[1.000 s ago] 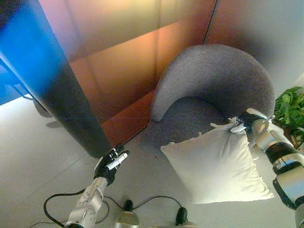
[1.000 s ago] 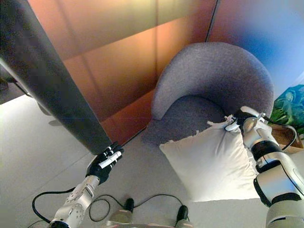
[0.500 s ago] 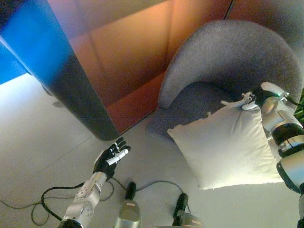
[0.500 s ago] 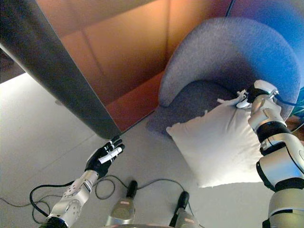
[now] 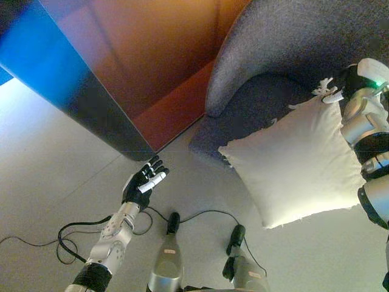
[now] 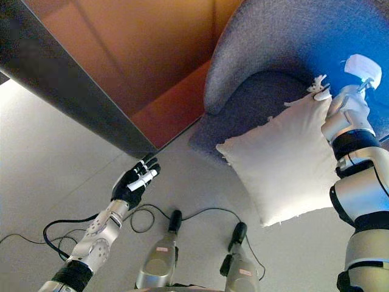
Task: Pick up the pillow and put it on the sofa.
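Note:
A white square pillow (image 5: 292, 161) hangs tilted in front of a round grey sofa chair (image 5: 285, 36). Its upper corner is over the right of the seat (image 5: 261, 103) and its lower part is above the floor. My right hand (image 5: 345, 82) is at the right of the view. It is opening at the pillow's top corner, close to the backrest, and shows in the right eye view too (image 6: 340, 103). My left hand (image 5: 144, 182) is open and empty above the floor at lower left, well away from the pillow.
A dark slanted column (image 5: 79, 91) stands at the left, in front of an orange-brown wall panel (image 5: 158, 55) next to the sofa. Grey floor (image 5: 48, 170) lies in front of the sofa.
The whole view has shifted, so the camera moved. My right hand has carried the pillow's corner further in over the seat, towards the backrest. My left hand stays open.

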